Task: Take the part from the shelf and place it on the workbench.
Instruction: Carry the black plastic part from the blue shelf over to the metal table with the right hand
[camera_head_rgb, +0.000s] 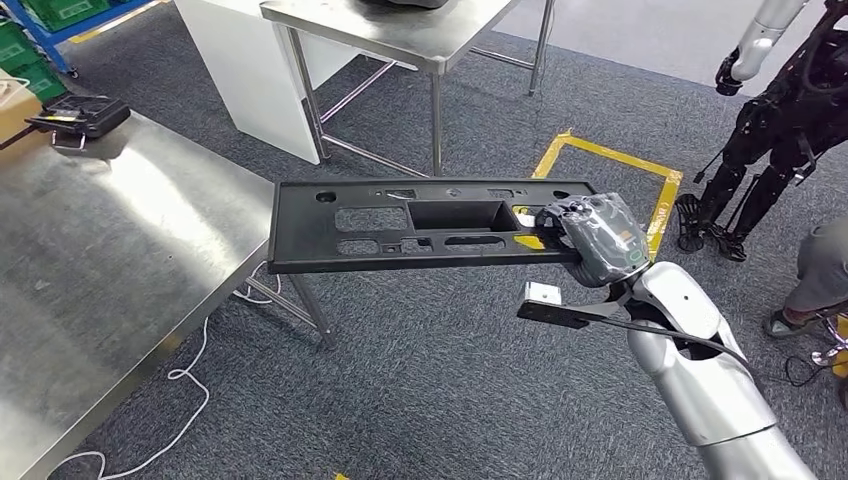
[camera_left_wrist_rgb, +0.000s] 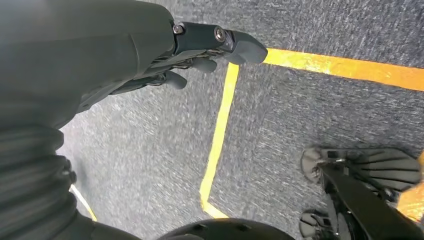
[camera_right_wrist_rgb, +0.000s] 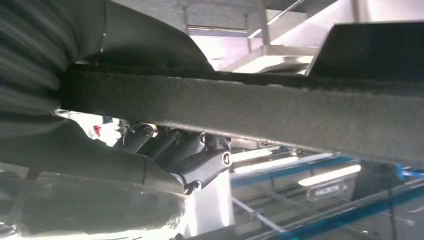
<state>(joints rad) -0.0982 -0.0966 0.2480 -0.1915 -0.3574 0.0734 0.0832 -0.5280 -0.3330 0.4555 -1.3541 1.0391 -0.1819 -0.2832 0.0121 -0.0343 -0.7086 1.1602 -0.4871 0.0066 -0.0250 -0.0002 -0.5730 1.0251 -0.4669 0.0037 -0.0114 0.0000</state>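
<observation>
The right hand (camera_head_rgb: 592, 238) grips one end of the long black part (camera_head_rgb: 420, 225), its fingers (camera_right_wrist_rgb: 200, 162) closed on top and the thumb under the edge. The part hangs flat in the air over the carpet, its far end near the corner of the steel workbench (camera_head_rgb: 110, 260). It looks like stiff, light plastic, but held at one end it may sag or twist; a hold nearer the middle seems safer. The left hand (camera_left_wrist_rgb: 200, 55) hangs over the floor, fingers loosely curled on nothing, though the view is blurred.
</observation>
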